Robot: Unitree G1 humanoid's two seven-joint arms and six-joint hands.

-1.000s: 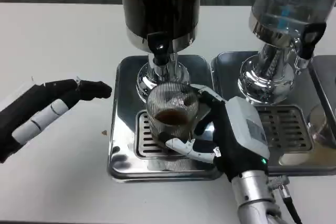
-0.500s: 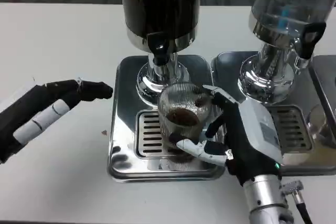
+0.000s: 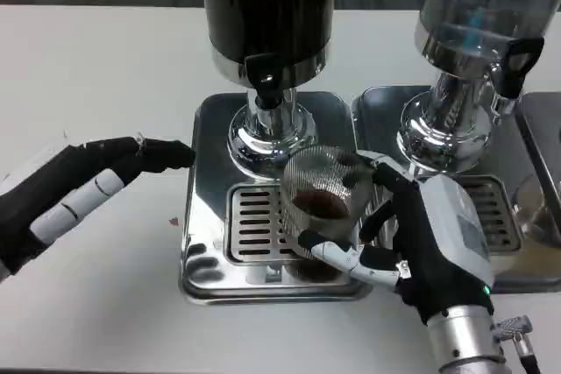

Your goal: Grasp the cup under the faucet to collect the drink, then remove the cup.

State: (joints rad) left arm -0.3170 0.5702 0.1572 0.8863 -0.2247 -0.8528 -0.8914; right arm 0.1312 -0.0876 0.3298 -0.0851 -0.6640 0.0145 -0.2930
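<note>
While the white table point(image 3: 96, 50) carries everything, two drink dispensers stand along its far edge: a dark dispenser point(image 3: 267, 6) near the middle and a clear dispenser point(image 3: 482, 15) toward the right edge. Each stands on a steel drip tray; the left tray point(image 3: 206, 216) has a slotted grate point(image 3: 254, 225) in front of the dark dispenser's chrome base. A black faucet point(image 3: 263, 72) sticks out above that base. The right hand point(image 3: 412, 234) grips the ribbed glass cup point(image 3: 320, 199), fingers point(image 3: 337, 254) wrapped around its sides; the cup holds some dark drink and sits over the grate's right part, nearer and to the right of the faucet. The left hand point(image 3: 79, 190) hovers beside the tray's left edge, fingers stretched out together, holding nothing.
</note>
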